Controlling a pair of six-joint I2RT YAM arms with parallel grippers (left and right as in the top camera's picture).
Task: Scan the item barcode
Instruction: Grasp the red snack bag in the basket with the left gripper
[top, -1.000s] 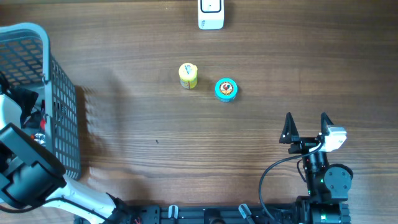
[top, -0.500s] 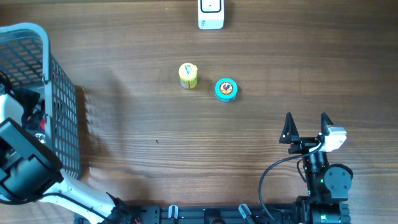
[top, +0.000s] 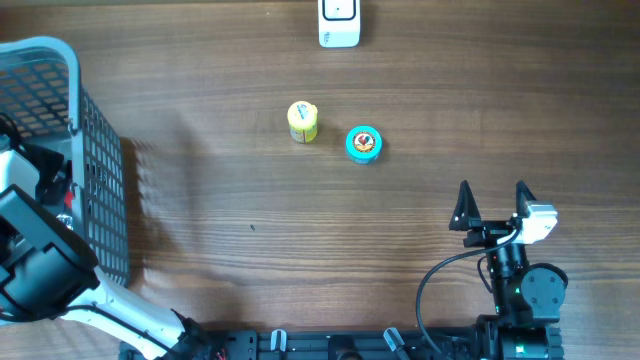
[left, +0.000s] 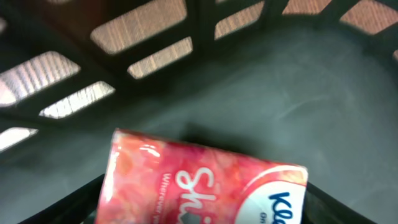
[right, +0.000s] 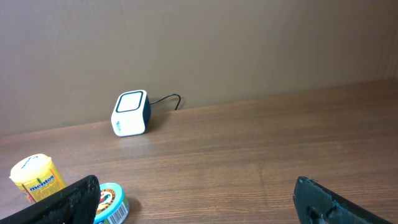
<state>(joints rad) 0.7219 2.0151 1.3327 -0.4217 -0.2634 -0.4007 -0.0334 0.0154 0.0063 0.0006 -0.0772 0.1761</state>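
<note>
Overhead first: how does the right gripper stand?

Spread wide near the near edge of the counter, right of its middle. Nothing sits between its fingers and it touches nothing.

And the left gripper?

It is down inside the basket at the counter's left edge. Its own arm and the mesh wall cover most of it, so I cannot tell how wide it stands or whether it grips anything.

Does the left wrist view help?

Only partly. A pink tissue pack lies on the basket's grey floor, blurred and cut off by the bottom of the frame. Dark wedges sit at both lower corners beside the pack. Whether they are fingers, or touch it, is not clear.

Can the pack's print be read?

Just fragments of white and blue lettering, cut short.

Where is the scanner?

At the middle of the far edge, well apart from both grippers. A yellow tub and a teal tin stand just beside each other nearer the centre. In the right wrist view one finger partly hides them, though a barcode shows on the tin's side.
</note>
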